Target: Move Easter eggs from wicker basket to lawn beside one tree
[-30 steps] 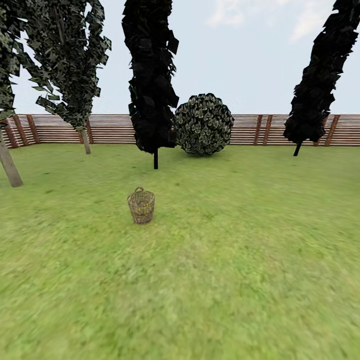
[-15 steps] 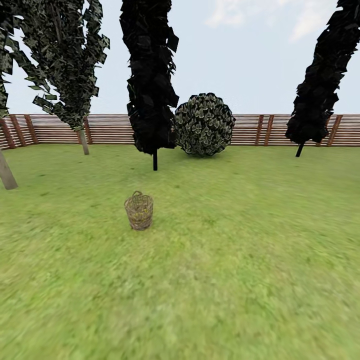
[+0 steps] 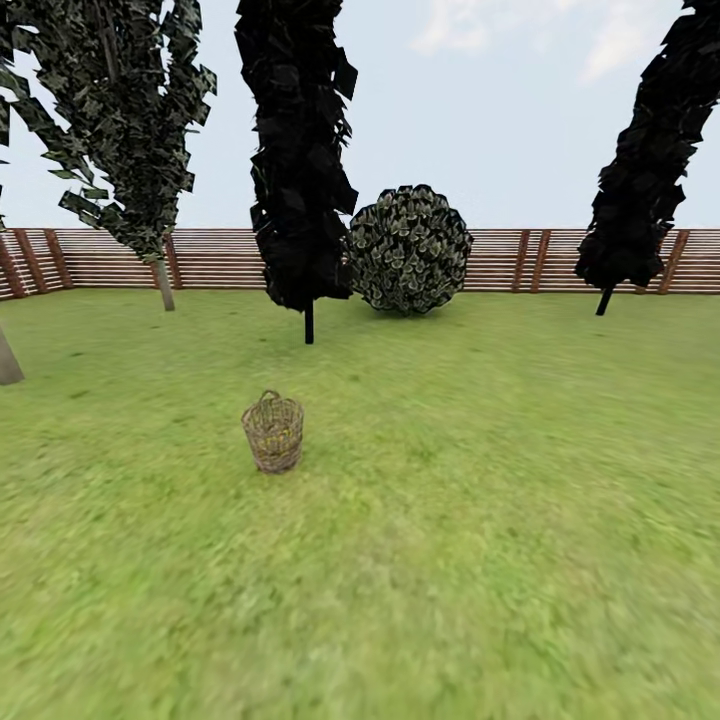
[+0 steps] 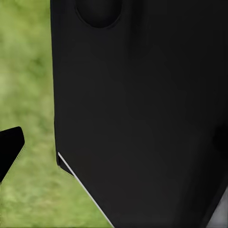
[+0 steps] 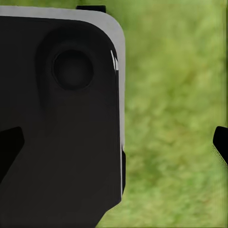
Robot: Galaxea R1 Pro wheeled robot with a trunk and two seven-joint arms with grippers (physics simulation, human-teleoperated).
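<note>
Green lawn (image 3: pixel 480 520) runs flat to a slatted wooden fence (image 3: pixel 220 258), and out on it stands the wicker basket (image 3: pixel 272 432), upright, well apart from every trunk. Flecks of yellow show through its open weave, likely the Easter eggs (image 3: pixel 283 432), too small to count. I'd judge them light, hard and smooth, prone to roll or slip, best pinched across the middle from above; the basket looks stiff but light enough to tip. Beyond it rise a near-black tree (image 3: pixel 300 150) and a round bush (image 3: pixel 410 250); a pale-trunked tree (image 3: pixel 163 284) stands by the fence. Both wrist views show dark housing over grass, so I cannot tell either tool's opening.
</note>
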